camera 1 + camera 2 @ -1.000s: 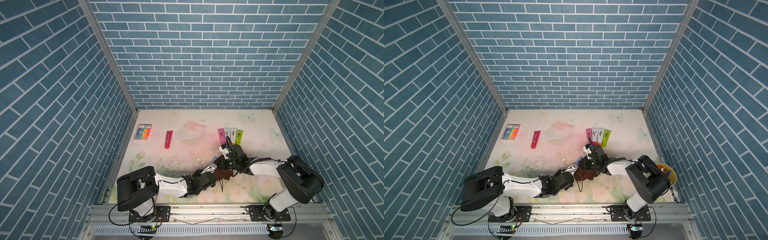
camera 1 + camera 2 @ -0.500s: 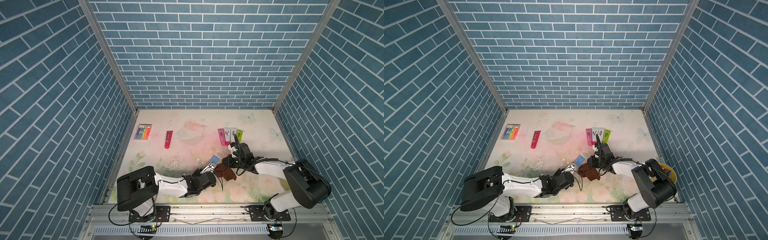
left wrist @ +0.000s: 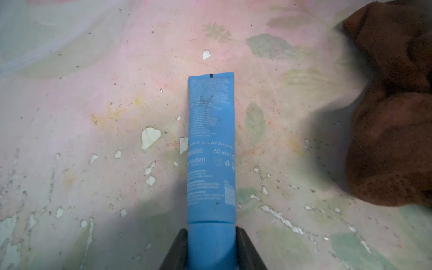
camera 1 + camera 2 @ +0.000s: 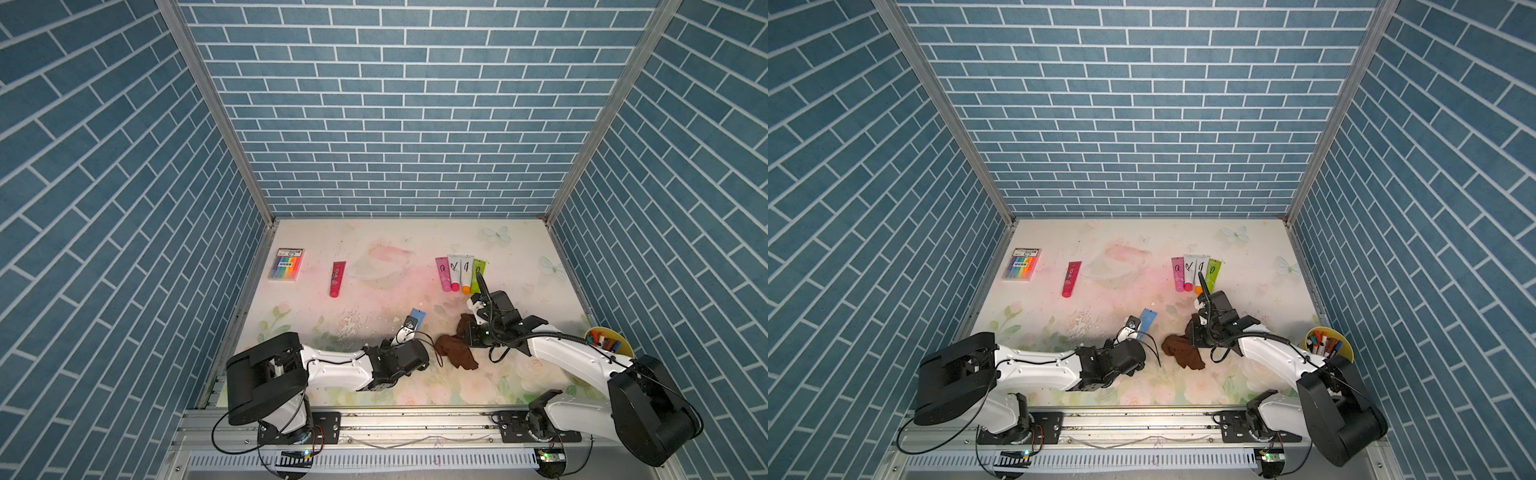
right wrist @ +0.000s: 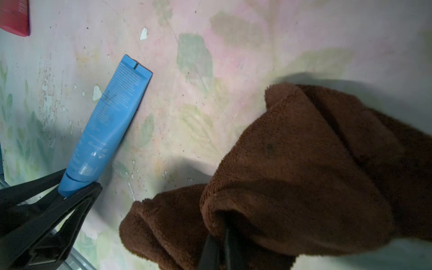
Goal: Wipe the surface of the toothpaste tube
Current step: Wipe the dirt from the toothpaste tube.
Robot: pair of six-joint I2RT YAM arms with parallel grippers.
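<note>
The blue toothpaste tube [image 3: 211, 149] lies low over the floral tabletop, with a dark smudge near its crimped end. My left gripper [image 3: 211, 233] is shut on its cap end, a finger on each side. In both top views the tube [image 4: 417, 316] [image 4: 1148, 318] points away from the left gripper [image 4: 409, 334]. My right gripper [image 5: 224, 233] is shut on a brown cloth [image 5: 304, 168], which hangs bunched around its fingers. The cloth [image 4: 455, 351] [image 4: 1183, 353] sits to the right of the tube and does not touch it. The right wrist view shows the tube [image 5: 109, 121] beside the cloth.
A red tube [image 4: 337, 277] and a pack of coloured markers [image 4: 286, 264] lie at the back left. Several small colour tubes [image 4: 459, 274] lie in a row just behind the right wrist. A yellow cup of markers [image 4: 609, 343] stands at the right edge. Blue brick walls enclose three sides.
The right gripper has pulled the brown cloth off the tube, back toward the right. The tube now shows bare. The left gripper keeps its hold on the tube.
</note>
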